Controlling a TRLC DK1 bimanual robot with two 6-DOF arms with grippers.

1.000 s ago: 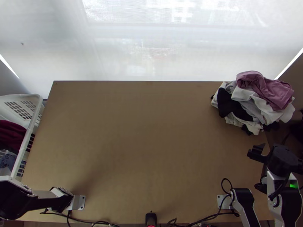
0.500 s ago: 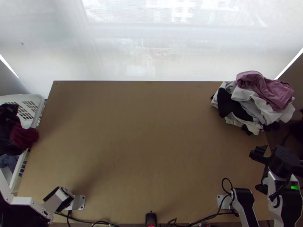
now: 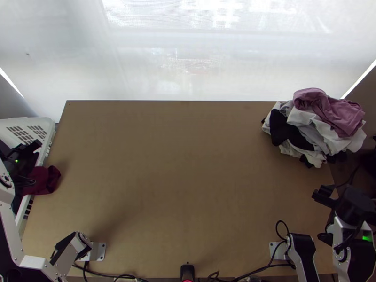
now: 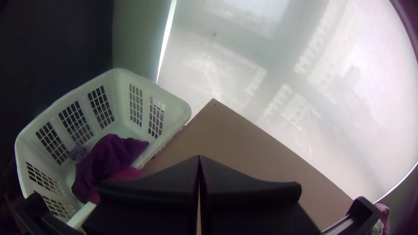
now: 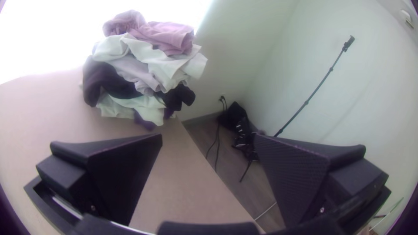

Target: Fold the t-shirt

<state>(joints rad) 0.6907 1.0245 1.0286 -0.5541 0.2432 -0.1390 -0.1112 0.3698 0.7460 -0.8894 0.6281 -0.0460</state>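
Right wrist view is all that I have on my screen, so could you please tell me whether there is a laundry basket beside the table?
Observer: Yes, a white basket stands against the table's left edge, as the top view shows it.
Operator: Is there any clothing at it?
Observer: A dark red garment lies bunched across its rim, partly inside and partly on the table side.
Operator: Thank you, and how are the left gripper's fingers?
Observer: The left gripper has them shut, with the tips together.

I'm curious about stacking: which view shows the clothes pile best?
The right wrist view, showing the clothes pile side-on, layers stacked. The top view looks down on it; the left wrist view catches an edge.
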